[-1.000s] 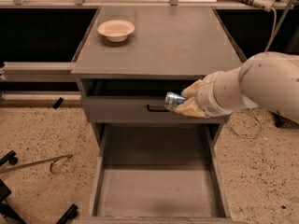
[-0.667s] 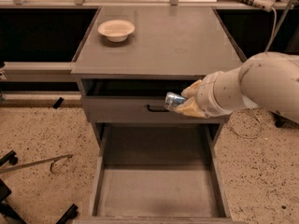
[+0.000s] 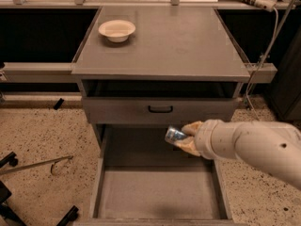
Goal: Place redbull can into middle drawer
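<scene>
My gripper comes in from the right on a thick white arm and is shut on the redbull can, a small silver-and-blue can lying sideways between the tan fingers. It holds the can in the air over the back right part of the middle drawer, which is pulled out wide with a bare gray floor. The can is just below the closed gray drawer front with a black handle.
A cream shallow bowl sits at the back left of the cabinet top. A cable hangs at the right. A thin metal rod and black wheel parts lie on the speckled floor at the left.
My gripper has moved down with the can, from in front of the upper drawer's handle to over the open middle drawer.
</scene>
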